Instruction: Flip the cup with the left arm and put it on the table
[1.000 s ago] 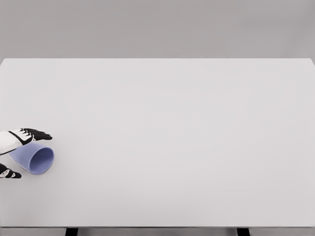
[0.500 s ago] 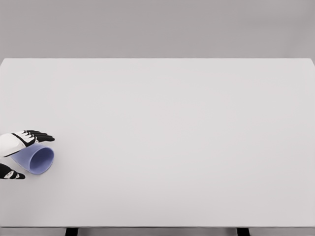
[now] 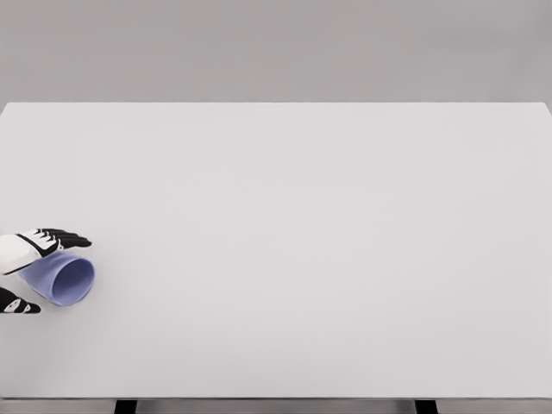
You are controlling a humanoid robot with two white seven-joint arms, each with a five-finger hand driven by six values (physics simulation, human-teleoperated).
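A light blue cup (image 3: 71, 281) lies on its side near the left edge of the white table (image 3: 293, 224), its open mouth facing right and toward me. My left hand (image 3: 57, 272) reaches in from the left edge and straddles the cup. Its black fingers (image 3: 62, 237) stretch over the cup's upper side and the thumb (image 3: 19, 304) sits just below the cup's base end. The fingers look straight rather than curled tight. The cup rests on the table. The right arm is out of view.
The table's front edge (image 3: 276, 398) runs along the bottom, with two dark legs below it. A grey wall stands behind the far edge.
The left hand has drawn back slightly to the left and its thumb has come up a little closer to the cup. The cup has stayed where it lies.
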